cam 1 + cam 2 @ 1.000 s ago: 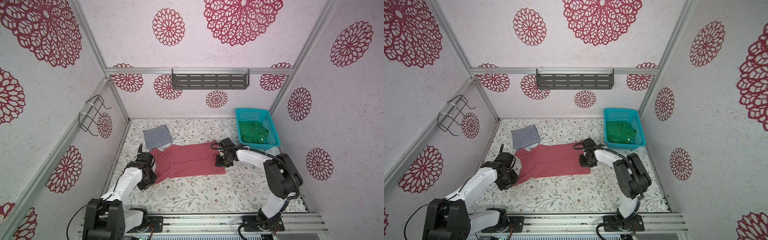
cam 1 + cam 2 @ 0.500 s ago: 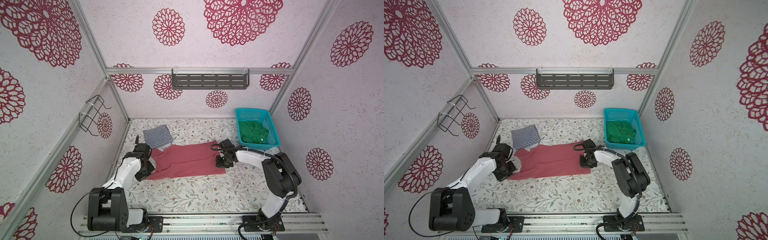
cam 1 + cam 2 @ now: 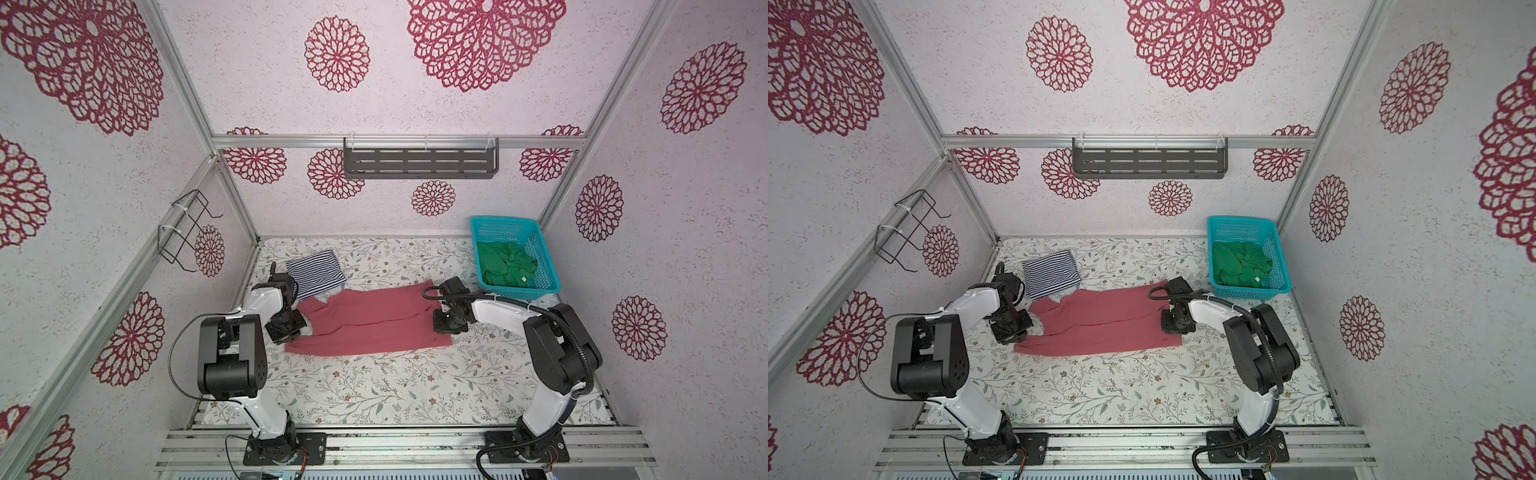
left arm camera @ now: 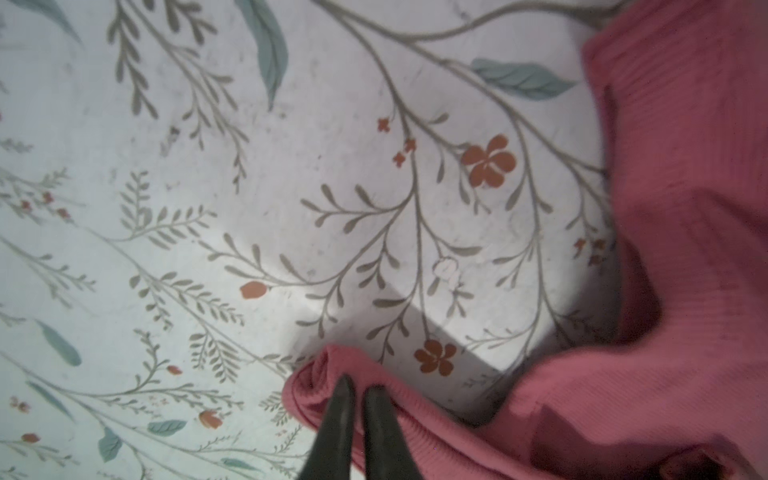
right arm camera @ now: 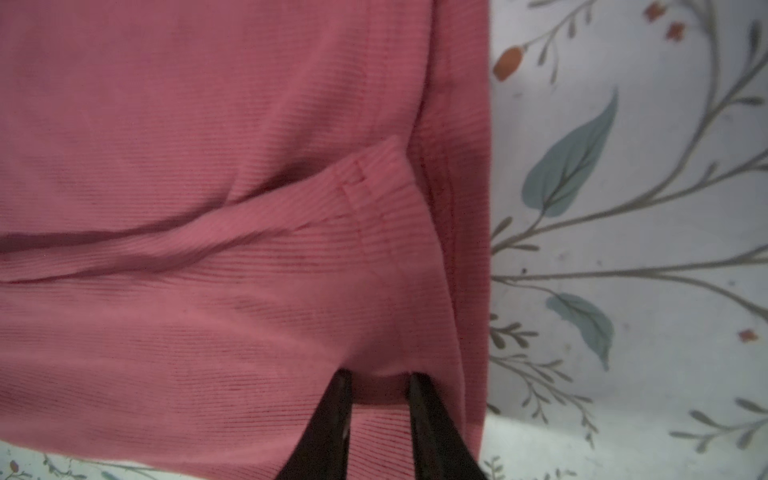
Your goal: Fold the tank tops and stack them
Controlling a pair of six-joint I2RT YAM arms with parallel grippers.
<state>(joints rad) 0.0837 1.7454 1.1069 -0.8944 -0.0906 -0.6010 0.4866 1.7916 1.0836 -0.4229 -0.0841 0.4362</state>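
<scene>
A floral tabletop (image 3: 374, 390) fills a booth of pale walls with crimson medallions. Far left, the striped tank top (image 3: 316, 276) lies folded. Beside it, the left gripper (image 4: 358, 385) has its tips on a strap of the red-pink tank top (image 3: 374, 328), jaws a slit apart; whether they pinch I cannot tell. The top lies spread mid-table, and the right gripper (image 5: 380, 376) has its jaws open at the cloth near its hem. Both ends should probably move together, keeping the fold straight. The green tank top (image 3: 505, 266) lies crumpled in the teal basket (image 3: 505, 224), far right.

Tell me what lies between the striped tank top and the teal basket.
Between striped tank top and teal basket: only bare floral tabletop, in both top views.
</scene>
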